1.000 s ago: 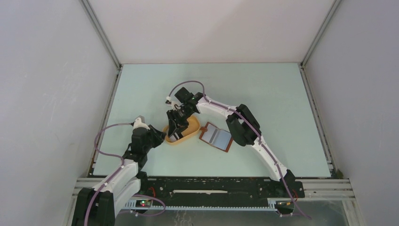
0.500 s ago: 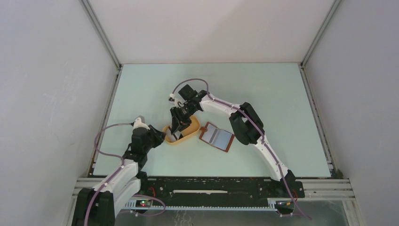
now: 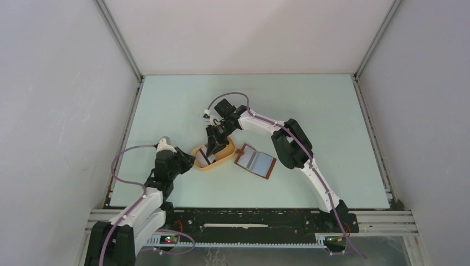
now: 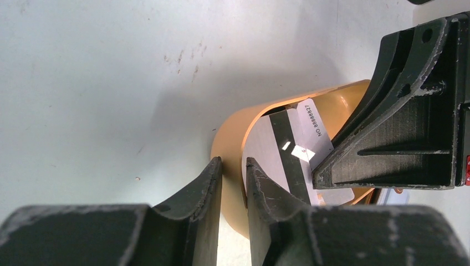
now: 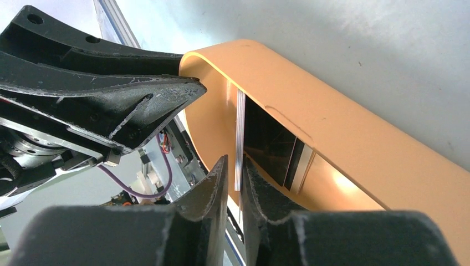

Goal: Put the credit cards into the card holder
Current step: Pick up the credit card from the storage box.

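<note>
My left hand, low on a short reach, is nearly closed on the left end wall of the orange tray, bracing it on the table. Inside the tray, a credit card stands tilted on edge. It looks light, stiff, thin and slick, best pinched across both faces near a free edge. My right hand, wrist bent steeply down from an arm stretched leftward, is closed to a slit on the card's upper edge. The card holder lies open just right of the tray.
</note>
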You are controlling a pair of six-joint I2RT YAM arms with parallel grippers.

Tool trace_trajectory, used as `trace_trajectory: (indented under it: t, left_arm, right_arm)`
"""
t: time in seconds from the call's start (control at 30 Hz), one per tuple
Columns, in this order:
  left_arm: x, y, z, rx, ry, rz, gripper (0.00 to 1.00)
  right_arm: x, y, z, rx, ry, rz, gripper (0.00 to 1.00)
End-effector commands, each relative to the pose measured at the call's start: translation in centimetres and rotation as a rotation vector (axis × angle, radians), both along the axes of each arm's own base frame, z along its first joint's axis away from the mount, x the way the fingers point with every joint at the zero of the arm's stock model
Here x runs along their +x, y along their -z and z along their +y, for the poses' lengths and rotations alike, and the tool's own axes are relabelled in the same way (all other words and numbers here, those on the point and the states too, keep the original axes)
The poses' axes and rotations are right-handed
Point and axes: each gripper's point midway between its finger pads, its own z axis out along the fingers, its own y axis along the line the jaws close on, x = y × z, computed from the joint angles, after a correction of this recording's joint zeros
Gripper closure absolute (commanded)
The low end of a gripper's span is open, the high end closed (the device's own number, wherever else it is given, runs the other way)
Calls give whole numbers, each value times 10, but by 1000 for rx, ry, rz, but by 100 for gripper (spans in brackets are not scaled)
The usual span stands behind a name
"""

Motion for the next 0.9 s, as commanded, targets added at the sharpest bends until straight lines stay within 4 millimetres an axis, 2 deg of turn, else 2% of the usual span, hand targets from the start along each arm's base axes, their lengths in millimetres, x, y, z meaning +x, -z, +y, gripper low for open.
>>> trace_trajectory:
  t: [0.0, 0.13, 0.23, 0.67, 0.87]
  left_arm:
    - [7, -14, 1, 9, -1, -34, 74]
    - [7, -13, 1, 9, -1, -34, 74]
    - [7, -13, 1, 9, -1, -32, 74]
    - [7, -15, 3, 14, -15, -40, 75]
    - [7, -15, 5, 13, -23, -40, 75]
  right_arm:
    - [7, -42, 0, 74, -4, -71, 76]
    - [7, -40, -1, 71, -4, -70, 77]
    - [9, -39, -3, 65, 1, -75, 84]
    - [22, -44, -22, 41, 18, -158, 99]
    - [26, -55, -33, 48, -4, -222, 100]
